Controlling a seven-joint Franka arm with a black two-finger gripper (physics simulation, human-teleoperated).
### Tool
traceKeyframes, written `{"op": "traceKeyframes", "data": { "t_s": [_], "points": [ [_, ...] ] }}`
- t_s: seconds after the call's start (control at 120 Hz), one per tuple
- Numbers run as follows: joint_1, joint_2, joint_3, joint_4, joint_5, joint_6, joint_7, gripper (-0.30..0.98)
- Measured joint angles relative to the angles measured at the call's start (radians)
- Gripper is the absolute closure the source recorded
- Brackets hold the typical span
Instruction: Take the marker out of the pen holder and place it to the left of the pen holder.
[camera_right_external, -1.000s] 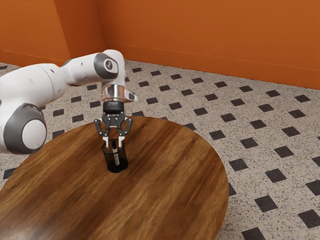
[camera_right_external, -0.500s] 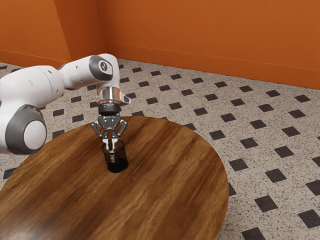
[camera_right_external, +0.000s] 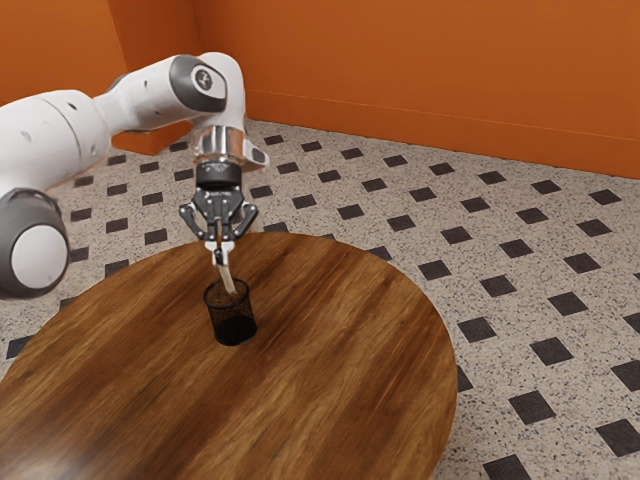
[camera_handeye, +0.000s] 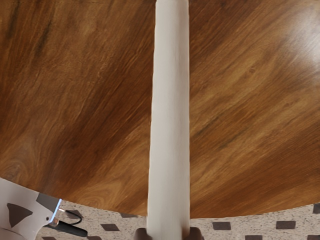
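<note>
My gripper (camera_right_external: 219, 256) is above the black mesh pen holder (camera_right_external: 234, 325), shut on the marker's upper part. The pale marker (camera_right_external: 228, 279) hangs down from it at a slight tilt, with its lower end around the holder's rim; whether that end is still inside I cannot tell. In the wrist view the marker (camera_handeye: 170, 115) is a long whitish bar, held at the lower edge between the dark fingertips of the gripper (camera_handeye: 169, 234). The holder stands upright on the table.
Bare wood of the round table (camera_right_external: 330, 370) surrounds the pen holder. The table's curved far edge runs behind it, with the speckled floor (camera_right_external: 510, 330) beyond. Part of the robot's white base (camera_handeye: 20, 210) is by the table's edge in the wrist view.
The gripper first lowered to the holder and its fingers closed around the marker's top. It has since risen, drawing the marker upward; the holder has stayed put.
</note>
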Motion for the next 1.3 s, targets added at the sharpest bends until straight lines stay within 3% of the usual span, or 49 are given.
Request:
{"op": "traceKeyframes", "data": {
  "t_s": [0.133,0.283,0.483,0.675,1.133,1.3],
  "points": [
    [0.034,0.000,0.003,0.090,0.001,-0.001,-0.002,0.79],
    [0.124,0.153,0.023,0.173,0.003,0.111,0.038,0.79],
    [0.159,0.203,0.040,0.146,0.011,0.298,0.163,0.78],
    [0.187,0.208,0.041,0.084,0.025,0.387,0.301,0.73],
    [0.196,0.204,0.042,0.043,0.052,0.404,0.519,0.62],
    [0.200,0.204,0.060,-0.007,0.054,0.373,0.564,0.66]
  ]
}}
